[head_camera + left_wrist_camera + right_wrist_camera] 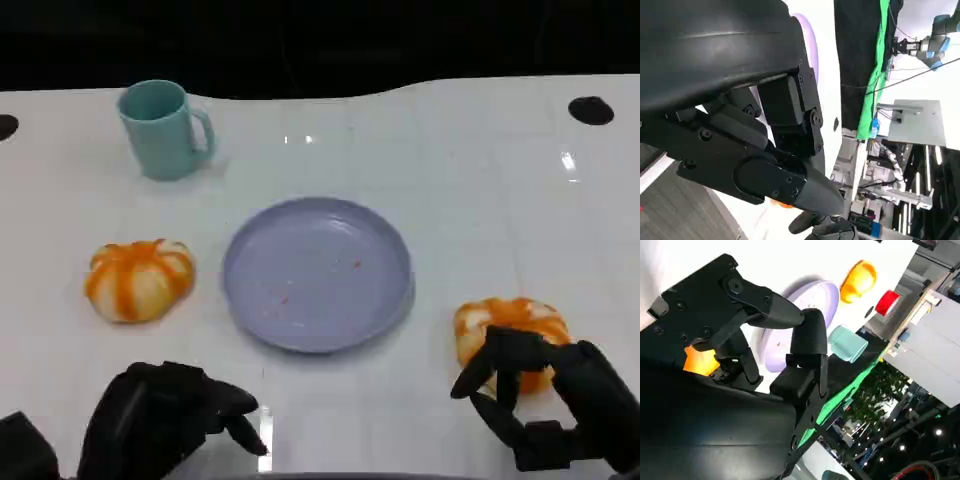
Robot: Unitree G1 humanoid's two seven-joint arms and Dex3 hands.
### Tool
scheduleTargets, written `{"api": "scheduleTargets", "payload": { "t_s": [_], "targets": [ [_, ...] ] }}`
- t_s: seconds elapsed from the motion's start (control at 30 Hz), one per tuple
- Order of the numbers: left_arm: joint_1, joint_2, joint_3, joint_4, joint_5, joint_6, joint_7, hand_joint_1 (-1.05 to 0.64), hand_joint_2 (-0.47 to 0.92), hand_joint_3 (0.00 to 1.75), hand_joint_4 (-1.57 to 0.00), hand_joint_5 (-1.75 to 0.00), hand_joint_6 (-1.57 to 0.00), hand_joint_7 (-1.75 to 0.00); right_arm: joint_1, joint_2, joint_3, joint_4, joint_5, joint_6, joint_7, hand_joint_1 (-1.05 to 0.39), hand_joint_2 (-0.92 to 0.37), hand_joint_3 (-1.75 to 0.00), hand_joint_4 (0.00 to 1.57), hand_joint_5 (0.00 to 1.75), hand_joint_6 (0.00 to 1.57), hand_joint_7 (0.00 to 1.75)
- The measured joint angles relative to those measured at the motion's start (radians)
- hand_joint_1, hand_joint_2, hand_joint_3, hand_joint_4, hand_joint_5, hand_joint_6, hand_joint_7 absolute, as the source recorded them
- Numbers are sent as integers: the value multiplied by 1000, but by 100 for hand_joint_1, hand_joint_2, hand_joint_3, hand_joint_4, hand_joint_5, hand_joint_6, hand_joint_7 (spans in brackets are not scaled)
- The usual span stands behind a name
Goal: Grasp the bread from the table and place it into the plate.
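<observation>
A glossy white table (450, 180) reflects overhead lights; behind it lies darkness, with a green curtain (879, 60) beyond.

Your right hand (545, 400) sits at five o'clock, fingers (490, 375) curled in; your left hand (165, 415) at seven o'clock has its fingers curled in.

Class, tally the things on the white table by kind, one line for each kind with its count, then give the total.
Bread: 2, left bread and right bread
Plate: 1, the plate
Mug: 1, the teal mug
Total: 4
</observation>
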Motion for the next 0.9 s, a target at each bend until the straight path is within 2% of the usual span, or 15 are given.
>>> {"api": "scheduleTargets", "payload": {
  "t_s": [0.8,0.9],
  "targets": [
    [0,0,0,0,-2,0,-1,-96,89,0,-122,-96,-157,-1,0,0,-1,1,-3,0,0,-25,-45,-108,84,173,83,121],
    [0,0,0,0,-2,0,-1,-96,89,0,-122,-96,-157,-1,0,0,-1,1,-3,0,0,-24,-45,-106,84,172,83,117]
  ]
}}
